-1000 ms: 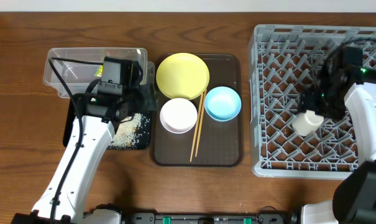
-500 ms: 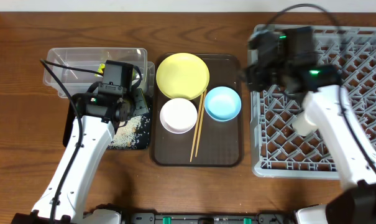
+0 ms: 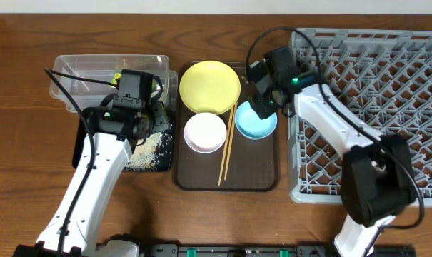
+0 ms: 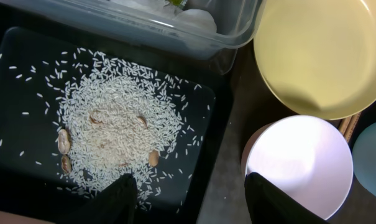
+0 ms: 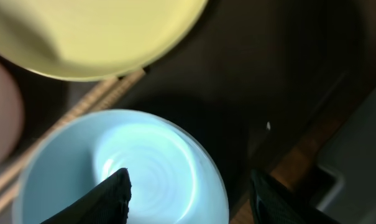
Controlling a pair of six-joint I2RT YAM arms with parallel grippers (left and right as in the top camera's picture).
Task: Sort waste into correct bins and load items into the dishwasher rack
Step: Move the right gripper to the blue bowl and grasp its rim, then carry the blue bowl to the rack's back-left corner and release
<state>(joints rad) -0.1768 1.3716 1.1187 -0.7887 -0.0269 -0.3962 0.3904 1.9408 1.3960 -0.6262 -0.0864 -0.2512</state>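
Two end effectors, both spread with nothing between the fingers. The left end effector hangs over the edge of the shallow black tray, where the rice grains lie heaped, just beside the clear tub; the right end effector hovers over the light blue bowl. That bowl sits on the brown serving tray with the yellow plate, white bowl and chopsticks; the grey rack stands beside it on the bench.

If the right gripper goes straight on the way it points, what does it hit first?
Probably the light blue bowl; the open right gripper straddles its rim, though depth is unclear.
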